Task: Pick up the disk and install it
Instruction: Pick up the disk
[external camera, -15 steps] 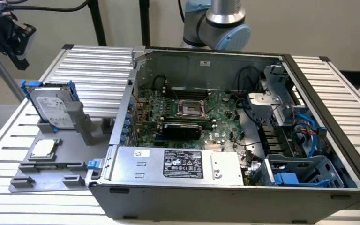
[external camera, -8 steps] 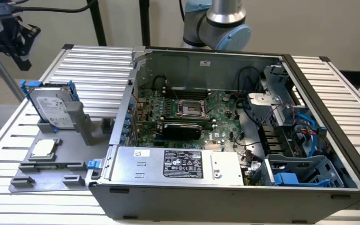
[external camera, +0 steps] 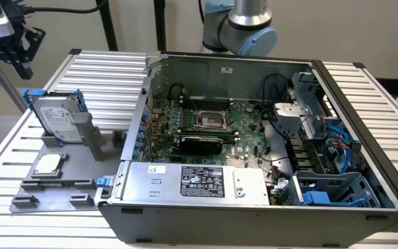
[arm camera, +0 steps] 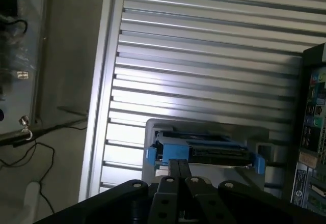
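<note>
Wrist view: pincer [arm camera: 179, 163] closed, empty, apart from upright disk [arm camera: 204, 150]; probably best squared to its thin edge on approach.

Air above the disk [external camera: 57, 115] is lying open at the ext. view's left; the gripper [arm camera: 179, 165] is hovering off it w/ nothing between. A grey fixture post [external camera: 87, 132] is crowding the disk's frame-right side, w/ the PC case wall [external camera: 142, 104] standing just beyond. Inside the case, lower right, the drive cage [external camera: 333, 191] is sitting hemmed in: PSU [external camera: 192, 181] flanking its left, cables [external camera: 337, 142] bunching behind.
</note>
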Controlling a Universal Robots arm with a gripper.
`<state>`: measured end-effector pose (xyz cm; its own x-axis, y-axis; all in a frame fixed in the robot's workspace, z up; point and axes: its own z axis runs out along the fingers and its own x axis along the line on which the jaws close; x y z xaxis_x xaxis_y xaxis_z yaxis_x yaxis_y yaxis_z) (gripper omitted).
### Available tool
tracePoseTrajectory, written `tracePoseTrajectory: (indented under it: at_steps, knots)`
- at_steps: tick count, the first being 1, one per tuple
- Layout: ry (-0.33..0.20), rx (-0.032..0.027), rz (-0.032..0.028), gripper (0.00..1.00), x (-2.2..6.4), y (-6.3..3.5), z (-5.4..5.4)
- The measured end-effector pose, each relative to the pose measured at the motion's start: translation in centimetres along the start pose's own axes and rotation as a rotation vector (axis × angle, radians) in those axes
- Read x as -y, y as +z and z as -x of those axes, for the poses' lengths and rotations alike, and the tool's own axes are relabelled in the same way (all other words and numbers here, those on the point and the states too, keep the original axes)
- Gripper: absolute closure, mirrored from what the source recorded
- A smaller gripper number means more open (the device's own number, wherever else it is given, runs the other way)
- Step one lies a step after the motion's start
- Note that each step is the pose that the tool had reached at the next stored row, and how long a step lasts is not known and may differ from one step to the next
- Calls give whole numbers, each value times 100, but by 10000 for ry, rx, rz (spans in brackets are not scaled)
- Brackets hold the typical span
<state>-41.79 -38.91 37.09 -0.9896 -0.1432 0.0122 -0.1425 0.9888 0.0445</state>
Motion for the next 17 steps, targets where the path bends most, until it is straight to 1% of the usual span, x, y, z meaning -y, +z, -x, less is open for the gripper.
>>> tracePoseTrajectory:
  at_steps: [17]
  knots:
    - [-3099,-135,-36,89,3,55,0]
